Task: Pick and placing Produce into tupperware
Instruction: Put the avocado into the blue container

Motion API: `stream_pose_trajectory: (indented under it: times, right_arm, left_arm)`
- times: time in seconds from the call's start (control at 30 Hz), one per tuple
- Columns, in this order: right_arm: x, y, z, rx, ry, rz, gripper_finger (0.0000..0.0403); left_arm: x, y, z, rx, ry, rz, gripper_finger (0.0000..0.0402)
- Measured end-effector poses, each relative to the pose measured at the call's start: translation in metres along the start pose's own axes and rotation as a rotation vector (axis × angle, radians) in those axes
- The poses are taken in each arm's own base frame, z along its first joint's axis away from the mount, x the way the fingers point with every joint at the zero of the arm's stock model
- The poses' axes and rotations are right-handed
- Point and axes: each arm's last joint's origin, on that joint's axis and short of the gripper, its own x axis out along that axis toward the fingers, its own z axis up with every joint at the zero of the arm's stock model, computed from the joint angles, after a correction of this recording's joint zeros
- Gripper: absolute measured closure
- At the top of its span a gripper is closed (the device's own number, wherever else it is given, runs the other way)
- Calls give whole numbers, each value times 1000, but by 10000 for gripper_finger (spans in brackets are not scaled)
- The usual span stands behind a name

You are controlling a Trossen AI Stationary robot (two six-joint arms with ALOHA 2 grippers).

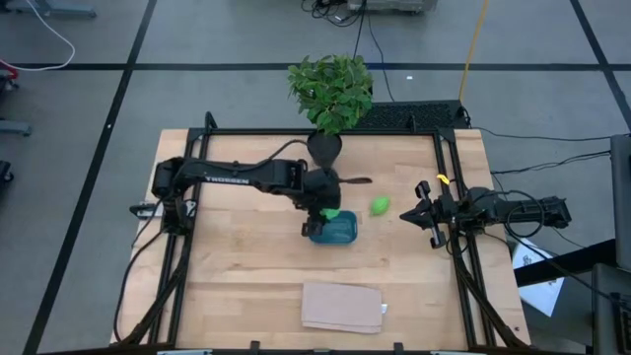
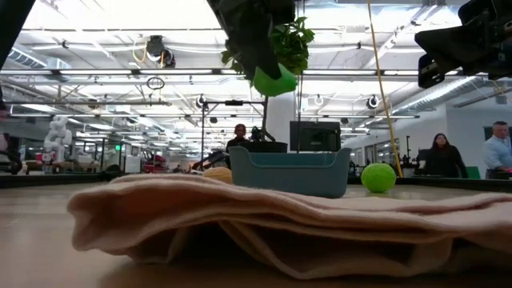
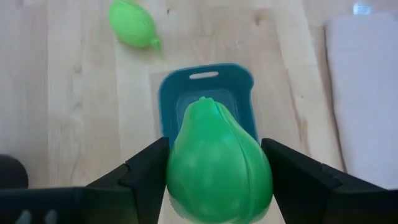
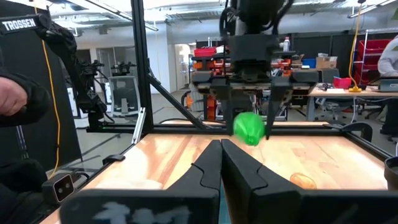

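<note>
Wooden tabletop (image 1: pixel 246 266) is filling your high view, framed by the black rig, with the leafy potted plant (image 1: pixel 332 91) sitting at the far edge and the tan folded cloth (image 1: pixel 341 307) lying near the front edge, well apart from the action. Your left arm is reaching across from its side toward the middle, and its left gripper (image 1: pixel 325 202) is hanging just above the teal tupperware (image 1: pixel 340 234), fingers clamping a bright green piece of produce (image 3: pixel 217 165) between them; in the wrist view you're looking straight down past that green piece into the container (image 3: pixel 208 93), and the low view is showing it lifted clear above the tub's rim (image 2: pixel 274 80). Your right arm is waiting at its own side of the table, right gripper (image 1: pixel 426 214) pinched fully closed with nothing in it. A second green piece (image 1: pixel 380 205) is resting on the wood just beside the tupperware, toward the right arm, not touching it. Smallest of all, the orange-tan piece (image 4: pixel 303 180) is sitting on the tabletop, peeking out next to the tub in the low view (image 2: pixel 218 174).
</note>
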Motion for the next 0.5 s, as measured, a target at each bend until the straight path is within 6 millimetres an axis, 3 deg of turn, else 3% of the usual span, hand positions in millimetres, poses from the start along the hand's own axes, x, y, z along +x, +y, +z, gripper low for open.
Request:
stream_pose_trajectory:
  times: [0.2,0.5]
  right_arm:
    - [0,0,0,0,-1,0,403]
    - [1,0,1,-1,-8,1,403]
  left_arm:
    - [14,-9,-1,8,34,47,160]
    - [51,-10,-9,34,114,54,160]
